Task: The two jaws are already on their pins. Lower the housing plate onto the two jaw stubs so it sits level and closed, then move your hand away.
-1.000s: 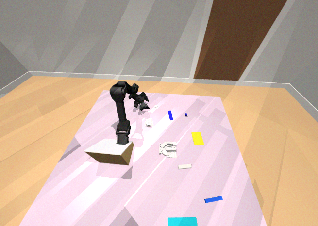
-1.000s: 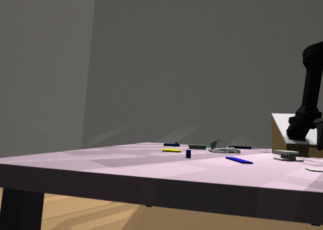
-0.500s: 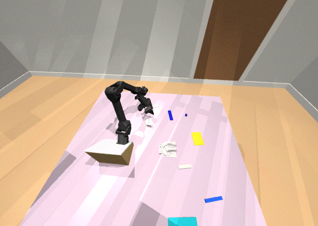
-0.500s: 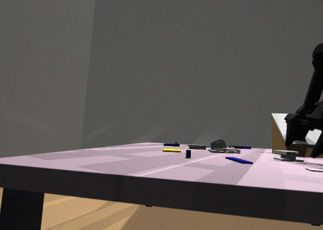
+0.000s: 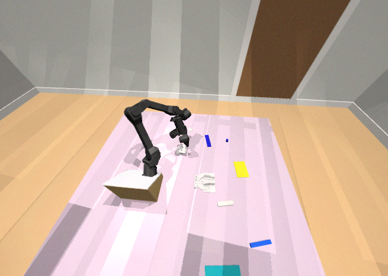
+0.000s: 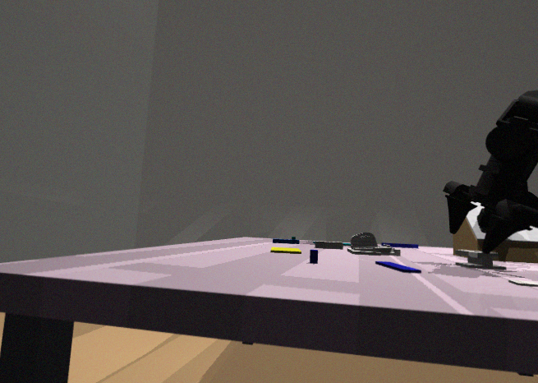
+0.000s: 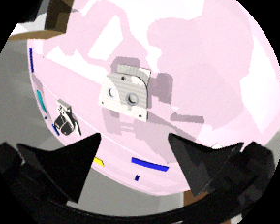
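Note:
The pale housing plate (image 5: 181, 149) (image 6: 467, 252) (image 7: 120, 107), with two large holes, rests raised on a small support on the table, apart from the jaws. The pale jaw assembly (image 5: 204, 182) (image 6: 363, 241) (image 7: 65, 121) lies farther toward the table's middle, with nothing on top of it. Its pins and stubs are too small to make out. My gripper (image 5: 180, 140) (image 6: 469, 242) (image 7: 135, 136) is open and empty, pointing down above and beside the housing plate. In the exterior view one finger overlaps the plate's right end; contact cannot be told.
A dark blue bar (image 5: 207, 140) (image 6: 397, 266) (image 7: 150, 164) and small blue block (image 5: 227, 140) (image 6: 314, 256) lie right of the gripper in the top view. A yellow plate (image 5: 240, 169), white bar (image 5: 225, 203), blue bar (image 5: 260, 243), teal plate (image 5: 223, 270) and small white piece (image 5: 190, 130) (image 6: 526, 283) lie around.

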Controlling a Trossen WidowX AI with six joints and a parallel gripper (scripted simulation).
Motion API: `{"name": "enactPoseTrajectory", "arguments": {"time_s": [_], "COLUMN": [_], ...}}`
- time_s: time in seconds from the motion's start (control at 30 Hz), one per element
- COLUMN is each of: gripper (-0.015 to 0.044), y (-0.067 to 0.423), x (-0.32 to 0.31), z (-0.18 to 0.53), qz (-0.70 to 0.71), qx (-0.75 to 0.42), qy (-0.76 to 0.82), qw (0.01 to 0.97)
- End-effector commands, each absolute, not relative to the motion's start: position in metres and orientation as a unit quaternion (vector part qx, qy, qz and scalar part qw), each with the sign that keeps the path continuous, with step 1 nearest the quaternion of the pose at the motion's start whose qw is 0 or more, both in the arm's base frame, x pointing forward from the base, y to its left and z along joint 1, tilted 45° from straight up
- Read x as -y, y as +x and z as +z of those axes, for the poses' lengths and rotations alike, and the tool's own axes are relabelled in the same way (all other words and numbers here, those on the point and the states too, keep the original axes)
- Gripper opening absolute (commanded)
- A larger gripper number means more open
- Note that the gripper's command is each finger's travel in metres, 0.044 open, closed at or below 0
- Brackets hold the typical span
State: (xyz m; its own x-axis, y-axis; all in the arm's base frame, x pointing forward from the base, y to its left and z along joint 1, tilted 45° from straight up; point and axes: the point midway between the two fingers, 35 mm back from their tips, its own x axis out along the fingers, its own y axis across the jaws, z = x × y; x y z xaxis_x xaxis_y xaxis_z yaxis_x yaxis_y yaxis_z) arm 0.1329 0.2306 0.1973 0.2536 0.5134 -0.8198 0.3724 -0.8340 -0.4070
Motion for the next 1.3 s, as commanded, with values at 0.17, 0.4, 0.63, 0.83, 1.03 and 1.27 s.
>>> {"name": "enactPoseTrajectory", "arguments": {"time_s": [0.17,0.4,0.63,0.83,1.03,1.27], "gripper": [0.0440,0.0440,0.0440,0.0440,0.0440,0.0440], "y": [0.135,0.132,0.129,0.128,0.127,0.124], "x": [-0.201,-0.180,-0.165,-0.159,-0.173,-0.187], "z": [0.187,0.186,0.194,0.200,0.186,0.173], "qz": [0.603,0.637,0.652,0.651,0.650,0.649], "qx": [0.295,0.315,0.343,0.359,0.359,0.360], "qy": [-0.738,-0.696,-0.659,-0.643,-0.644,-0.643], "qw": [0.066,0.096,0.151,0.185,0.184,0.186]}}
